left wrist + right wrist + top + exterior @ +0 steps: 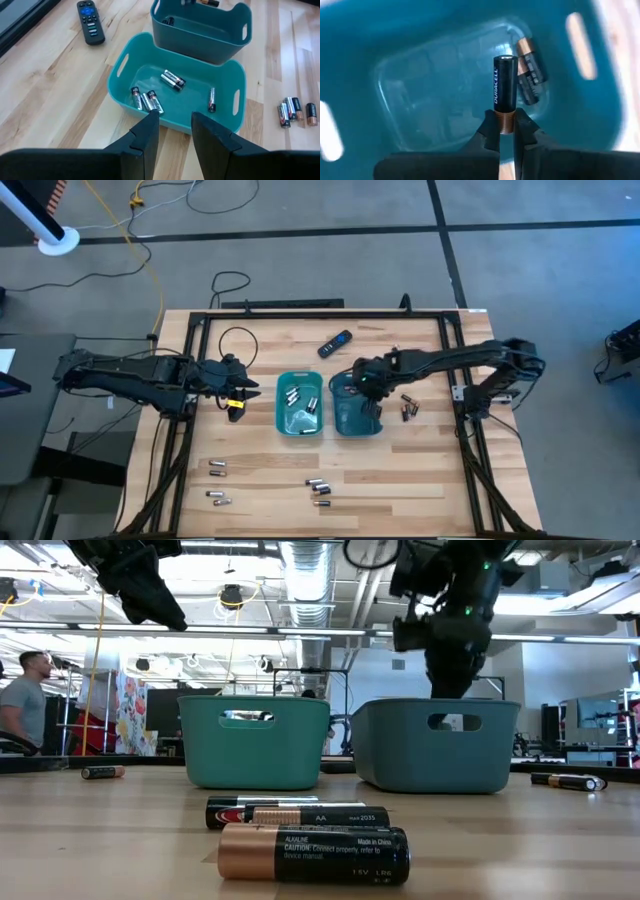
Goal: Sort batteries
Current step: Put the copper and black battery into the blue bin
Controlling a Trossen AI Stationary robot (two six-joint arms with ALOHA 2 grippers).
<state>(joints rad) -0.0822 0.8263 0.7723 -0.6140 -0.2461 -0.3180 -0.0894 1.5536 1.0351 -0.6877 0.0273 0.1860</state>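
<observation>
Two teal trays stand side by side mid-table: the left tray [299,404] holds several batteries [172,80], and the right tray [355,408] holds two dark, coppery-ended ones [530,72]. My right gripper [368,385] hangs over the right tray, shut on a dark battery [503,85]. My left gripper [172,132] stands open and holds nothing, left of the left tray. Loose batteries lie near the table's near edge [318,485] [218,468] and right of the trays [408,408]. My right gripper pinches the dark battery by its coppery end [506,122] between its two fingertips. The fingers point steeply down from above. The battery sticks out past the fingertips, in line with them, lifted clear above the right tray's floor.
A black remote [335,343] with a blue button lies behind the trays. Dark frame rails [190,360] run along the table's left, right and far sides. In the low view several batteries [313,852] lie close to the camera. A person [22,700] stands in the room behind.
</observation>
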